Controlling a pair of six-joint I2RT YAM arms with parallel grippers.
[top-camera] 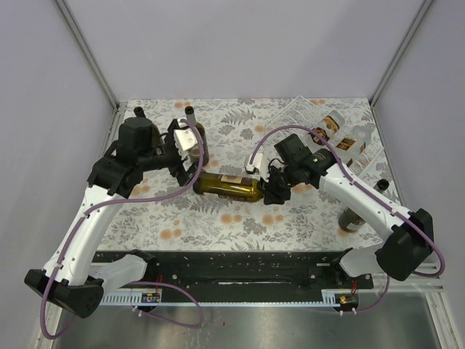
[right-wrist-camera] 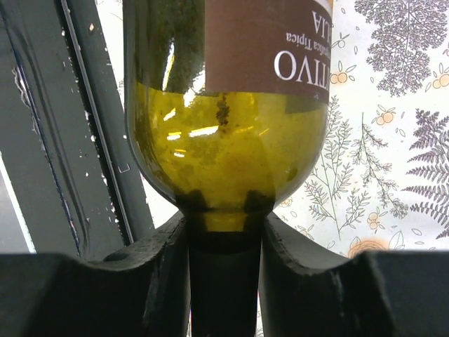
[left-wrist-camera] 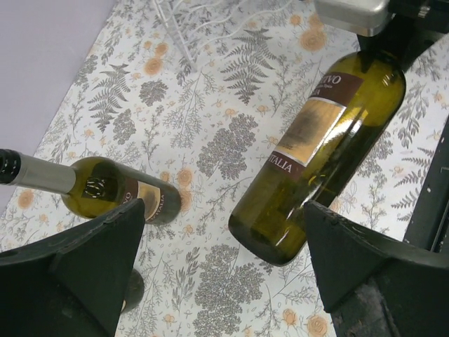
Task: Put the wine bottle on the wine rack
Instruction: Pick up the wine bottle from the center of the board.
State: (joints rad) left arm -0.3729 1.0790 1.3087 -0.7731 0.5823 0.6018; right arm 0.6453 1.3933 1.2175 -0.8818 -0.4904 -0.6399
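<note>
Left wrist view: an olive-green glass wine bottle [left-wrist-camera: 319, 161], its brown label reading "ITALIA", lies sideways over mid-table, neck clamped by the right gripper [right-wrist-camera: 224, 242]. The left gripper [left-wrist-camera: 221, 235] gapes wide at its base. The clear ribbed wine rack [top-camera: 309, 113] stands far right, apart.

Wine bottle [top-camera: 231, 186] at centre of table [top-camera: 218, 227]; wine rack [top-camera: 298, 110] behind, rightward

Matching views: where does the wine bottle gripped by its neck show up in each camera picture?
Top external: the wine bottle lies level at the centre, between the two arms.
Left wrist: the wine bottle slants right of centre, base nearest the camera.
Right wrist: the wine bottle fills the upper middle, with its neck pinched in the right gripper.
Shared landmark: the fern-print table cover, in all three.
</note>
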